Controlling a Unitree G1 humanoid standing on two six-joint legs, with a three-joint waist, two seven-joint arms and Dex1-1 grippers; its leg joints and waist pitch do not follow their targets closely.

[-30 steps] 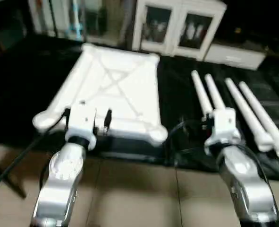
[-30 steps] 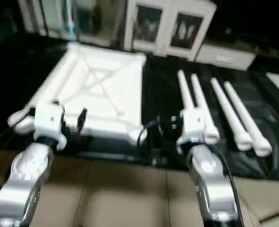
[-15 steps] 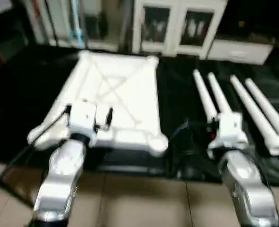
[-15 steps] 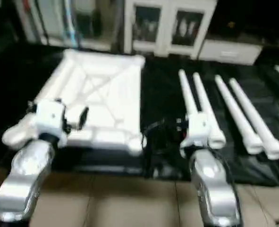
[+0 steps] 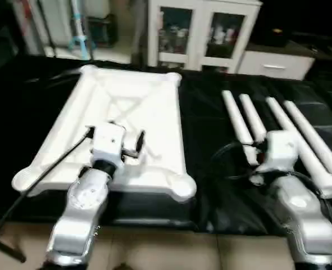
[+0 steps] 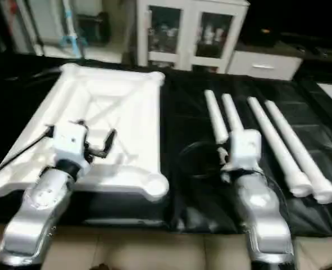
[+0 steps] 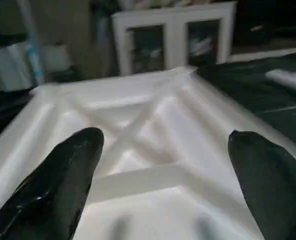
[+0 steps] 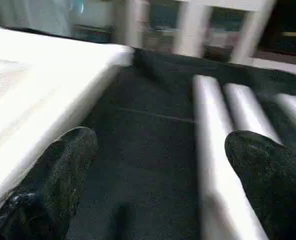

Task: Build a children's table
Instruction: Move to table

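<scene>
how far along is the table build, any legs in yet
Done: the table top lies ribbed underside up on the black cloth, and four legs are lined up beside it. In hand: nothing. The left gripper is open above the top, and the right gripper is open over the cloth by the nearest leg. Left: no leg is fitted yet, so all four remain, then turning it over.

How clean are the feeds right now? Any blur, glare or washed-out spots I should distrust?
Eye views: soft throughout; the white table top is overexposed, its X ribs faint; the legs stand out on the black cloth. Left wrist view: ribs clear, left gripper fingers blurred. Right wrist view: near leg and right gripper fingers out of focus.
</scene>
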